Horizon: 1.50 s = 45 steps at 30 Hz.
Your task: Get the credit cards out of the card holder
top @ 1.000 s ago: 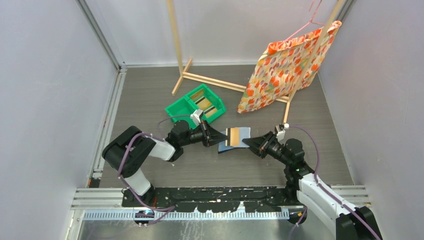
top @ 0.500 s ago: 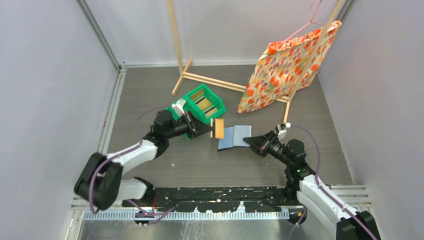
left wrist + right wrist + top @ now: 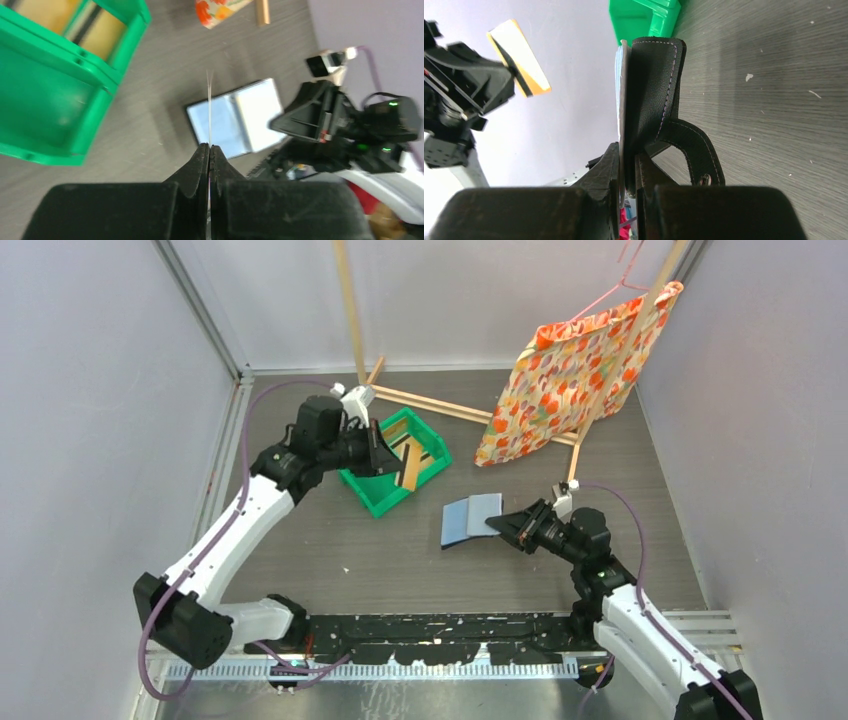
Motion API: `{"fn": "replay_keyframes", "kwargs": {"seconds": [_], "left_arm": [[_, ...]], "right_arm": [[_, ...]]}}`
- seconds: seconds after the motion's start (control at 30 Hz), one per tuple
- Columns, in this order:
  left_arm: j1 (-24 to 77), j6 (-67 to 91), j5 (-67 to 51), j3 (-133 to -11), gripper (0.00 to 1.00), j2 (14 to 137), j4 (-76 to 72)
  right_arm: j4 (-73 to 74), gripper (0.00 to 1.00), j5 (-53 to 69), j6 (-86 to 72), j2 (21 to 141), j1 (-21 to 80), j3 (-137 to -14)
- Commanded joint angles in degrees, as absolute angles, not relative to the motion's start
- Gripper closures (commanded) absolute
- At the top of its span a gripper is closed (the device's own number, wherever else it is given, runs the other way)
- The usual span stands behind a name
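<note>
Left claw (image 3: 397,464) tight on credit card (image 3: 409,462), long axis near-to-far; right claw (image 3: 497,527) tight on card holder (image 3: 466,521).

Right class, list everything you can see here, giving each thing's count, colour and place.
held credit card: one, orange-tan, over the bin
binned credit cards: at least two, tan with dark stripes, one bin compartment
card holder: one, grey-blue inside, open, right of the bin
green bin: one, two compartments, table centre-left
cloth: one, orange flowered, hanging back right
hanger: one, pink, carrying the cloth
rack: one, pale wood, at the back
table: one, dark grey
left gripper: shut on the held credit card
right gripper: shut on the card holder's edge
</note>
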State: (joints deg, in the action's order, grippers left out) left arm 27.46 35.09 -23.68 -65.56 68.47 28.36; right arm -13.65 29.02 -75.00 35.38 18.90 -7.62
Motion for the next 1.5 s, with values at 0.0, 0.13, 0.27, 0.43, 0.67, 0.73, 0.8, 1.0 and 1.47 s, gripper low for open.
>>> {"fn": "replay_keyframes", "kwargs": {"seconds": [0.0, 0.13, 0.27, 0.43, 0.67, 0.73, 0.8, 1.0, 1.47], "left_arm": [[27.42, 14.73, -16.19, -76.57, 0.99, 73.55, 42.47], [27.79, 7.54, -7.07, -83.10, 1.00, 78.98, 43.05], [29.13, 3.65, 3.35, -89.19, 0.99, 86.03, 44.77], [33.17, -1.54, 14.88, -92.74, 0.99, 93.77, 41.71], [37.30, -7.29, 23.38, -96.01, 0.99, 101.43, 36.34], [37.82, -8.47, 25.17, -96.41, 0.99, 102.82, 34.30], [37.92, -9.34, 25.52, -96.73, 0.99, 103.91, 32.70], [37.88, -14.82, 24.90, -95.78, 0.99, 106.35, 27.06], [35.88, -19.09, 16.83, -97.19, 1.00, 113.12, 26.56]], "right_arm": [[-8.52, 0.99, 29.05, -70.10, 33.18, 18.64, -11.96], [-8.36, 0.99, 29.12, -70.28, 33.14, 18.64, -11.44], [-8.61, 0.99, 29.31, -70.31, 33.37, 18.69, -11.43], [-9.43, 0.99, 29.90, -70.14, 34.76, 18.67, -11.60], [-8.99, 0.99, 30.19, -70.17, 34.30, 18.63, -11.21], [-8.97, 0.99, 30.23, -70.22, 34.26, 18.65, -11.12], [-8.98, 0.99, 30.23, -70.18, 34.25, 18.65, -11.14], [-8.94, 0.99, 30.40, -69.93, 34.87, 18.64, -11.42], [-7.86, 0.99, 30.57, -69.30, 34.75, 18.66, -12.21]]}}
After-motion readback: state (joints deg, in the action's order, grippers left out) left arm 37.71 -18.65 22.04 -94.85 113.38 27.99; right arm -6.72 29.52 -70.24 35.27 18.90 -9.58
